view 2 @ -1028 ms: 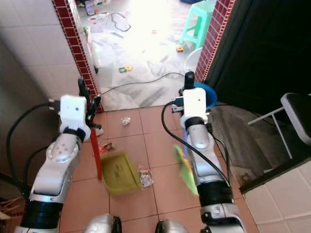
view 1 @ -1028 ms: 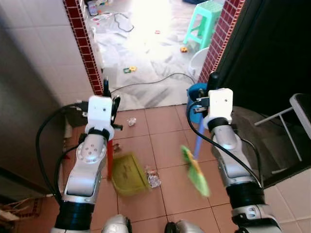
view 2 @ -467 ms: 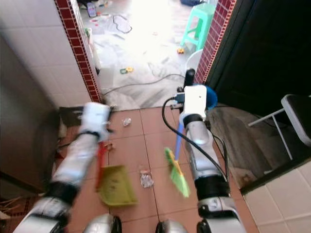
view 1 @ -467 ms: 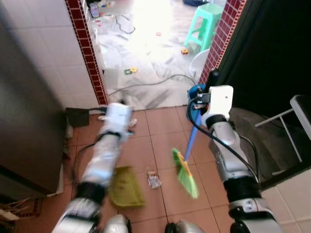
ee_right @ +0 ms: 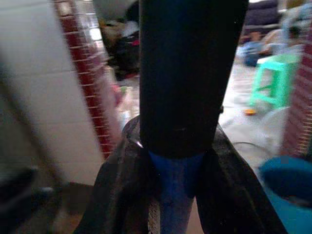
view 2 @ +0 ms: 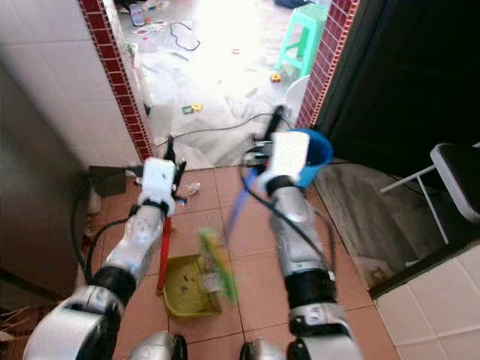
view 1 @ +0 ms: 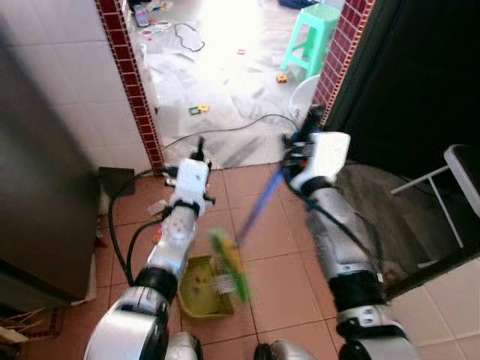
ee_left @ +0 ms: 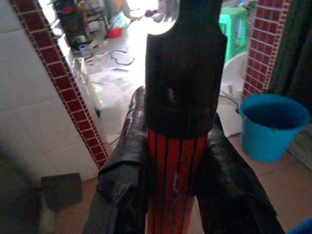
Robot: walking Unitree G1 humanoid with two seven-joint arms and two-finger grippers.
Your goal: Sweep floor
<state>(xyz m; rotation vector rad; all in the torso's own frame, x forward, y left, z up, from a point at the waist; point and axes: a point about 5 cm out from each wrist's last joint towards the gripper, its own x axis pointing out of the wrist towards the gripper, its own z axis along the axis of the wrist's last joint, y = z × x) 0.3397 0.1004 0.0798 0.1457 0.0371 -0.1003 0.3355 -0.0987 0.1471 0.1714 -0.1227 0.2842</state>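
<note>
The green-bristled broom with a blue handle (view 1: 229, 264) slants across the terracotta tiled floor (view 1: 285, 292); its blurred bristle head sits at the mouth of the yellow-green plastic dustpan with a red handle (view 2: 184, 289). The dustpan lies flat on the tiles and contains small scraps of debris. The right gripper (ee_right: 178, 185) is closed around the blue handle near its black top cap. The left gripper (ee_left: 173, 180) is closed around the red ribbed dustpan handle below its black cap.

The tiled area is bounded by white wall tiles edged with a dark red brick-pattern column (view 1: 131, 82). Beyond the doorway lies a bright grey marbled floor (view 1: 225, 67) carrying a black cable (view 1: 225, 129), small scattered toys, and a mint-green plastic stool (view 1: 315, 34). A blue plastic bucket (view 2: 315, 154) stands on the tiles beside the right arm; its contents cannot be determined.
</note>
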